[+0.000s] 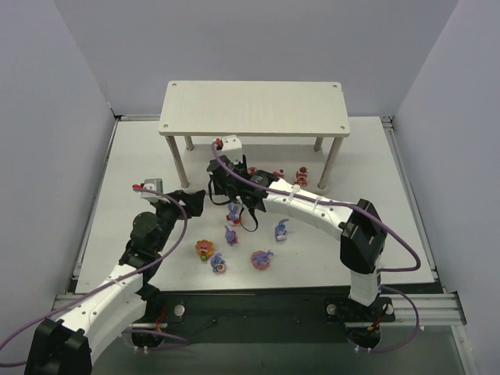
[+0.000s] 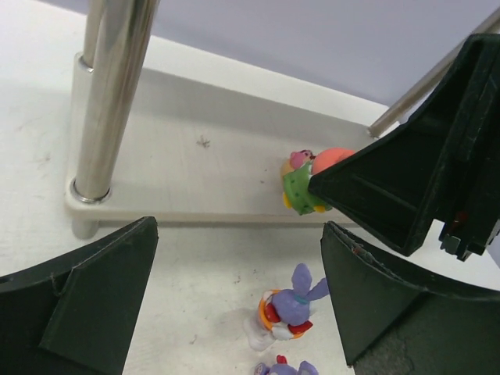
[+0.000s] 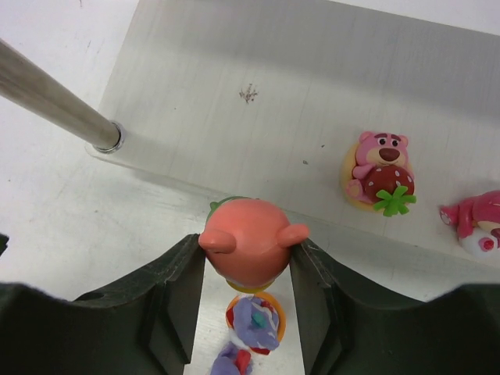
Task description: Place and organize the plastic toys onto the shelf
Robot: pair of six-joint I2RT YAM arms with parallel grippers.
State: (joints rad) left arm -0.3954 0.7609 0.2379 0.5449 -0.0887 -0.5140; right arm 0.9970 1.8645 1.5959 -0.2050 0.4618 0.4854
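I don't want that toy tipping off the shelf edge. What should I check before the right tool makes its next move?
1. Right tool clamps the orange-pink toy from both sides: ok.
2. Toy's base resting on the lower tier: cannot tell; it is at the front edge.
3. Bare board behind the toy: ok; the pink bear stands off to one side.
4. Left tool open and empty: ok.
5. Purple bunny below the left tool is uncovered: ok.

A two-tier shelf [image 1: 254, 105] is set on the white table [image 1: 367, 168]. Pink figurines [image 3: 379, 168] are seen on its lower tier. Purple bunnies [image 1: 281, 230] are scattered on the table.
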